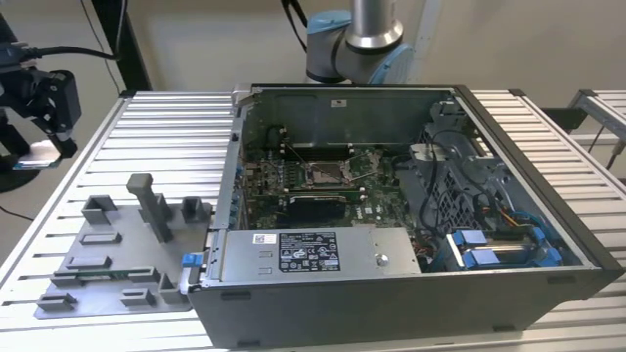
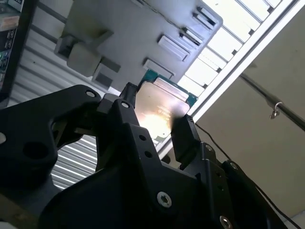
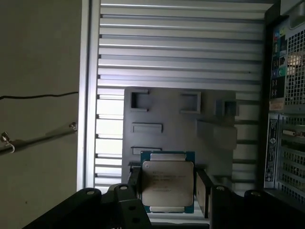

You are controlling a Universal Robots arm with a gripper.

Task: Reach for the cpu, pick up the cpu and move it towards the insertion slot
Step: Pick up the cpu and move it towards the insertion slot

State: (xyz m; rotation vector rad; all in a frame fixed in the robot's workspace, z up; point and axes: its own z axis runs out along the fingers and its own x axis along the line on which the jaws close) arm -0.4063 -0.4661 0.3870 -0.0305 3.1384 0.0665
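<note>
Clamping the cpu (image 3: 167,185) by two opposite edges, the hand (image 3: 169,187) has its black fingers (image 3: 204,190) pressed against the chip's sides, with the silver face and green rim showing between them. Both wrist views show this grasp, and the first wrist view adds faint print on the metal face that I cannot read. Beyond the chip in both wrist views lies the grey fixture plate (image 3: 181,138) with its raised blocks, on the slatted bench (image 3: 181,47). The exterior view gives the wider setting: the hand is held in the air at that view's far left, near the bench edge. That is well apart from the insertion slot (image 1: 326,172) on the green motherboard (image 1: 377,205) inside the open computer case (image 1: 391,308). A white label (image 1: 308,251) sits on the long grey box (image 1: 377,257); its print is not legible.
</note>
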